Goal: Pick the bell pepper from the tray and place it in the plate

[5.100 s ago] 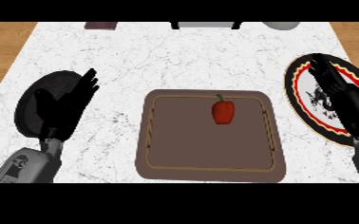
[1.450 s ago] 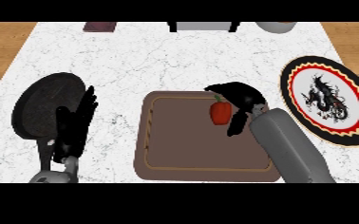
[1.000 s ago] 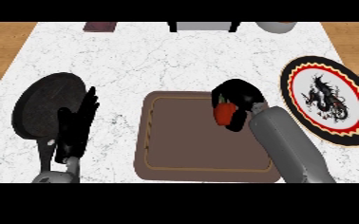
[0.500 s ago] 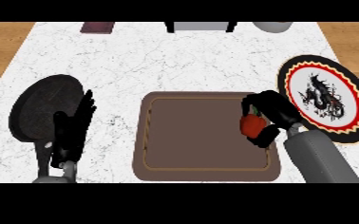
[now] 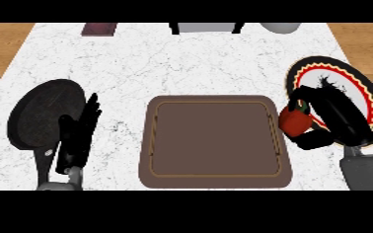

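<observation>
While the left hand (image 5: 76, 140) rests with straight fingers beside the frying pan, the bell pepper (image 5: 295, 121) is held clasped by the right hand (image 5: 331, 116) between the emptied tray (image 5: 215, 180) and the plate (image 5: 363, 86), so only placing remains.

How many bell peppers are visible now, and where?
1. The pepper is held in the right hand, between the tray and the plate. No others show.
</observation>
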{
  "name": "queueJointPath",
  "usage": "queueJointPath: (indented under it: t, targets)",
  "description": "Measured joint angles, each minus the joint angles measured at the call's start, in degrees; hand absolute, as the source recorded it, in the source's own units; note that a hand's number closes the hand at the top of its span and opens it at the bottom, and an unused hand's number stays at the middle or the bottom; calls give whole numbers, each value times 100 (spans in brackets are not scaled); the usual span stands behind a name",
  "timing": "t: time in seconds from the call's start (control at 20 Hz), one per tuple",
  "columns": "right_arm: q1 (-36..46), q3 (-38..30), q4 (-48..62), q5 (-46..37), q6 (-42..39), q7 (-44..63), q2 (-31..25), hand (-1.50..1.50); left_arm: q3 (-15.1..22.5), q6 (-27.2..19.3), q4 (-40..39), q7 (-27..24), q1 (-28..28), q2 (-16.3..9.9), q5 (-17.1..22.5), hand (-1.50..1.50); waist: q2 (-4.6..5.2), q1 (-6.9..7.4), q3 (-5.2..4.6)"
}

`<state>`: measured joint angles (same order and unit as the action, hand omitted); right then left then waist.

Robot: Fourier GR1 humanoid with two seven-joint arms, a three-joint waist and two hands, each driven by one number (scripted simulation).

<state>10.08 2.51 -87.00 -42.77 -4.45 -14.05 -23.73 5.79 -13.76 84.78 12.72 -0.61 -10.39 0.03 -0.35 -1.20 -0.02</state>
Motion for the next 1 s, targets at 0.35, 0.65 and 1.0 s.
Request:
queueJointPath:
  t: [0.35, 0.65, 1.0]
  targets:
    - [-280, -1089, -774, 515, 228, 337, -131, 150, -151, 168, -76, 33, -133, -76, 71, 0, 15, 46, -1]
    - [107, -1694, -152, 706, 146, 507, -308, 150, -110, 180, -31, -45, -37, 43, -65, 0, 32, 118, 2]
    - [1092, -1935, 1723, 496, 362, 122, -638, 150, -80, 182, -23, 53, -124, 172, -214, 0, 48, 176, 3]
